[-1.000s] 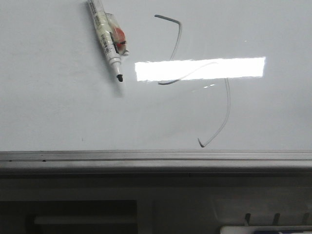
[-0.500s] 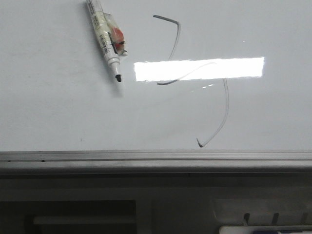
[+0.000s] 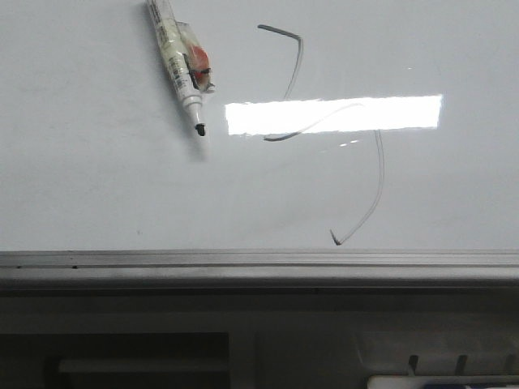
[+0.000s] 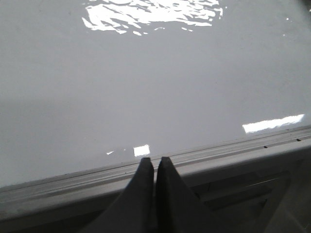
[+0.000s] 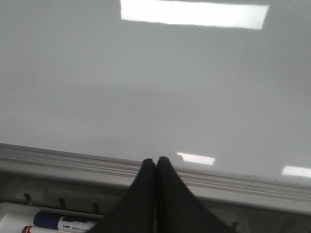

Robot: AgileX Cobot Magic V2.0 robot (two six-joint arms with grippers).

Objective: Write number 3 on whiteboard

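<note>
Number 3 [image 3: 340, 134] unchanged — marker [image 3: 180, 65] unmoved.

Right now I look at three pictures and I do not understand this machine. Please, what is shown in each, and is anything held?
This is a robot with two arms. The front camera looks onto a whiteboard. On it lies an uncapped marker beside a drawn number 3; the bright bar is only glare.

The other two pictures come from cameras on the wrists. The dark wedges are the left gripper and the right gripper, fingers pressed together, holding nothing, over the board's near rim. Below the right one lie more markers.
</note>
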